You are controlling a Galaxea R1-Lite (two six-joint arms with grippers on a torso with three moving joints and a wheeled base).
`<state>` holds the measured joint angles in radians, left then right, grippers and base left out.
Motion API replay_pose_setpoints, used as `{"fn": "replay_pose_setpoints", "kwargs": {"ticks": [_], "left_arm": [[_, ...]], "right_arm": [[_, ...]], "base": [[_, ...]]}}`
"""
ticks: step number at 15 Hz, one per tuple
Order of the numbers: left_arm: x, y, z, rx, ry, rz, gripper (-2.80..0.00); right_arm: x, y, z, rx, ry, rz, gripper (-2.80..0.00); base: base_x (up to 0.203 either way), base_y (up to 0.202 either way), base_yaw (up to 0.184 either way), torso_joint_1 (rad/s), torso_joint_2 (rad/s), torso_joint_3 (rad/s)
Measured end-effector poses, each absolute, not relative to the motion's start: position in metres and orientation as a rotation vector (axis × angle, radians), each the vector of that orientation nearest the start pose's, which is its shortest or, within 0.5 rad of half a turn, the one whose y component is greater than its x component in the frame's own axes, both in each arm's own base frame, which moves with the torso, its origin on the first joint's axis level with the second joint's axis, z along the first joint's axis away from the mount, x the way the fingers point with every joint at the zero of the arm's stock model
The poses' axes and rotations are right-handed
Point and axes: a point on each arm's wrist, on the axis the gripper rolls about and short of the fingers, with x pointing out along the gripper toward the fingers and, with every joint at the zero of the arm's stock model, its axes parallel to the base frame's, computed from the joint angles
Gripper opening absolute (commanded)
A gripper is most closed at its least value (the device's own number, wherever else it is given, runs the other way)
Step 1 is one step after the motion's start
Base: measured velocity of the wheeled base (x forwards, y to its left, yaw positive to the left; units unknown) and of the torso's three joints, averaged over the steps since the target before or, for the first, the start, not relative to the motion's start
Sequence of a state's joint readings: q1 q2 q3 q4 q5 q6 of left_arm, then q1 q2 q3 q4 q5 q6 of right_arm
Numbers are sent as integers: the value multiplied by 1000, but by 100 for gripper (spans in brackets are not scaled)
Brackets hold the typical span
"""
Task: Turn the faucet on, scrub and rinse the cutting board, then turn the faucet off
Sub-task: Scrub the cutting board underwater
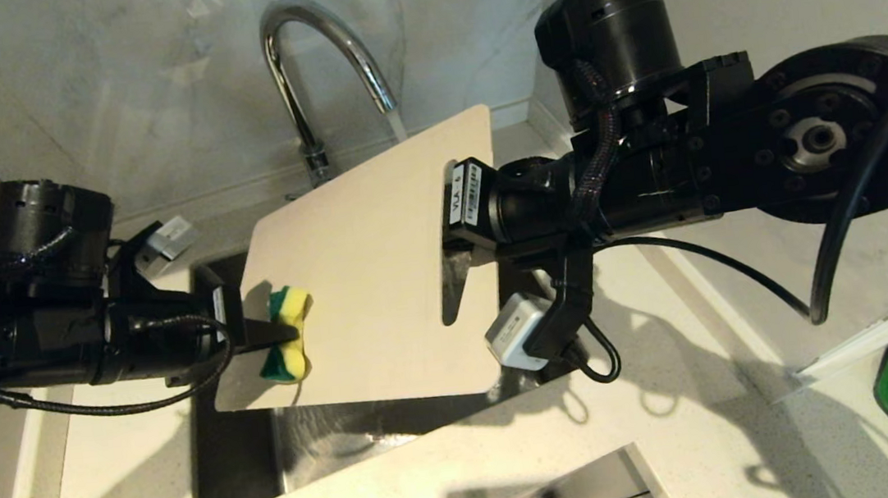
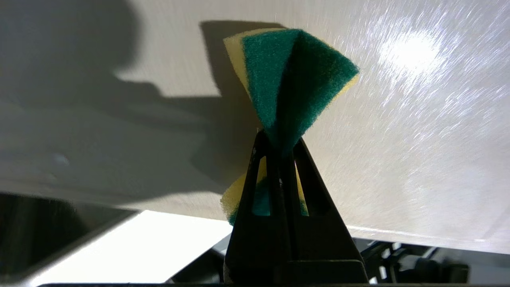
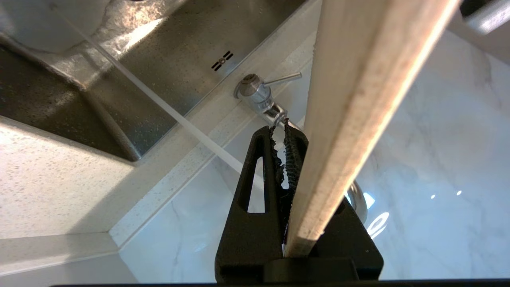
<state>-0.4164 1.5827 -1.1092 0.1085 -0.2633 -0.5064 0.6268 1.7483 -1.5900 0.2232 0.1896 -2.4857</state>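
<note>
Over the steel sink (image 1: 235, 461), centre of the head frame, I hold the cutting board (image 1: 370, 290) tilted, its long axis running from lower left to upper right. My right gripper (image 1: 454, 231) has its jaws clamped on the thin beige plastic at the slot-handle end. My left gripper (image 1: 275, 330), at left of frame, pinches a yellow-and-green sponge (image 1: 288, 335) so hard it folds into a bow-tie, pressed near the board's lower left edge. The unscrubbed face stretches rightward from the sponge, so I judge the coming stroke runs along that axis. The chrome gooseneck faucet (image 1: 317, 64), top centre, pours a thin stream behind the board's upper edge. The face looks shiny and finely scratched.
</note>
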Motion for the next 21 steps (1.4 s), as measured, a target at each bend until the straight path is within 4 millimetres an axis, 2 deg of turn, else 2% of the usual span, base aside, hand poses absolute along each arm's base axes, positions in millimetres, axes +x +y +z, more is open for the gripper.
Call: {"fn": "replay_pose_setpoints", "kwargs": {"ticks": [1, 3, 9, 13, 16, 21], "left_arm": [[249, -120, 228, -419, 753, -484, -280], [248, -112, 219, -413, 773, -454, -280], [257, -56, 187, -404, 757, -333, -280], [259, -31, 174, -441, 773, -291, -280], [260, -23, 178, -456, 756, -280, -280], [259, -19, 215, -460, 656, -285, -280]], "right_arm": [[265, 197, 305, -2352, -838, 815, -280], [264, 196, 307, -2351, -837, 809, -280], [258, 190, 312, -2335, -828, 793, -280], [253, 186, 312, -2331, -820, 791, -280], [252, 186, 309, -2309, -825, 749, -280], [249, 185, 291, -2308, -806, 799, -280]], "base": [[0, 0, 0, 0, 0, 0], [0, 0, 0, 0, 0, 0], [0, 0, 0, 0, 0, 0], [0, 0, 0, 0, 0, 0], [0, 0, 0, 0, 0, 0], [0, 0, 0, 0, 0, 0]]}}
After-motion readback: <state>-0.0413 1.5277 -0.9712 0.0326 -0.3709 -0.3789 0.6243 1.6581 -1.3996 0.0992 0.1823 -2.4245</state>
